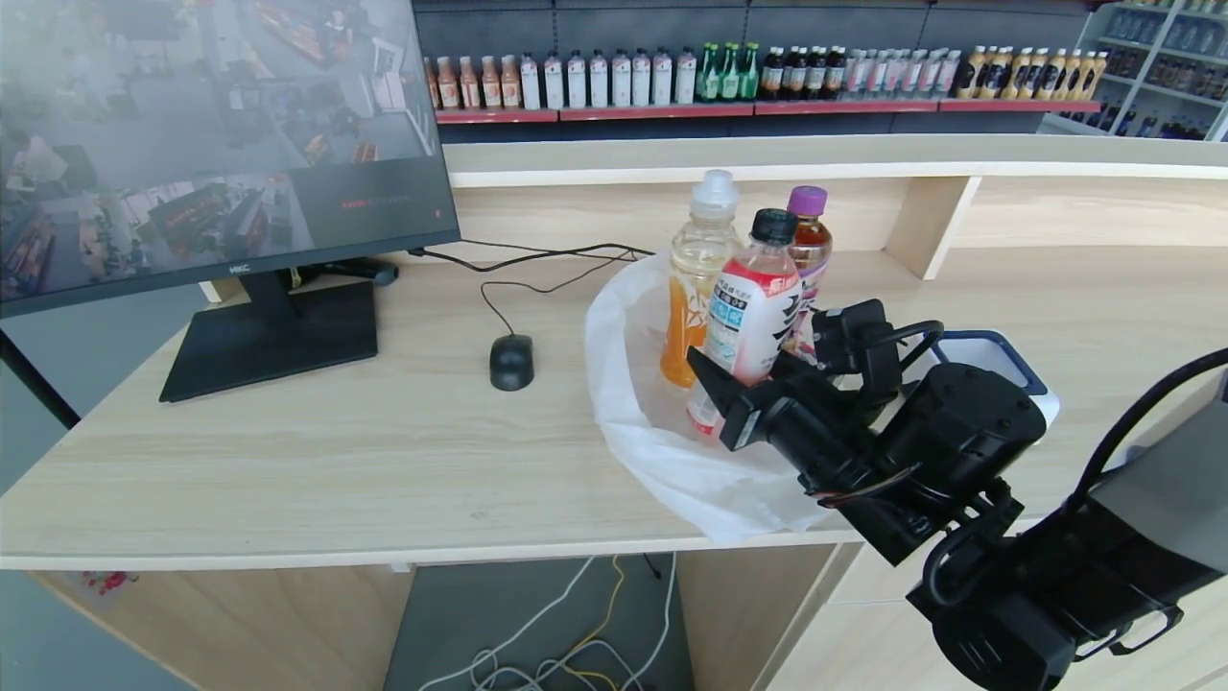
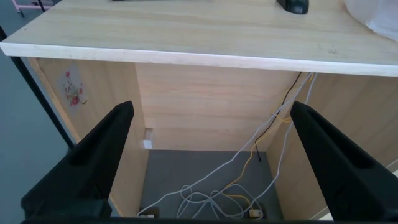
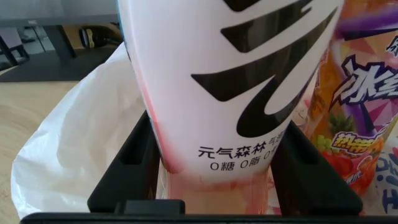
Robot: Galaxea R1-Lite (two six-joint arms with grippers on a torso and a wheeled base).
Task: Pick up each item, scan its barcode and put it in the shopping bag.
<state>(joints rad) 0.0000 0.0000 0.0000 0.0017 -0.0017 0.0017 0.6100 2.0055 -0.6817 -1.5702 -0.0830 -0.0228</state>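
A pink-and-white bottle with a black cap (image 1: pixel 748 317) (image 3: pixel 230 93) is held tilted over the white shopping bag (image 1: pixel 652 432) (image 3: pixel 74 149) on the wooden counter. My right gripper (image 1: pixel 743 384) (image 3: pixel 217 168) is shut on its lower part, a finger pressed on each side. Two more bottles stand in the bag just behind it: an orange-drink bottle with a white cap (image 1: pixel 696 278) and a purple-capped bottle (image 1: pixel 811 245) (image 3: pixel 357 93). My left gripper (image 2: pixel 211 112) hangs open in front of the counter's front edge, holding nothing.
A monitor (image 1: pixel 192 125) on its black stand and a wired mouse (image 1: pixel 511 362) occupy the counter's left half. A white, blue-rimmed device (image 1: pixel 998 350) lies behind my right arm. Loose cables (image 2: pixel 236 186) hang under the counter (image 2: pixel 186 31). Stocked shelves (image 1: pixel 767 72) line the back.
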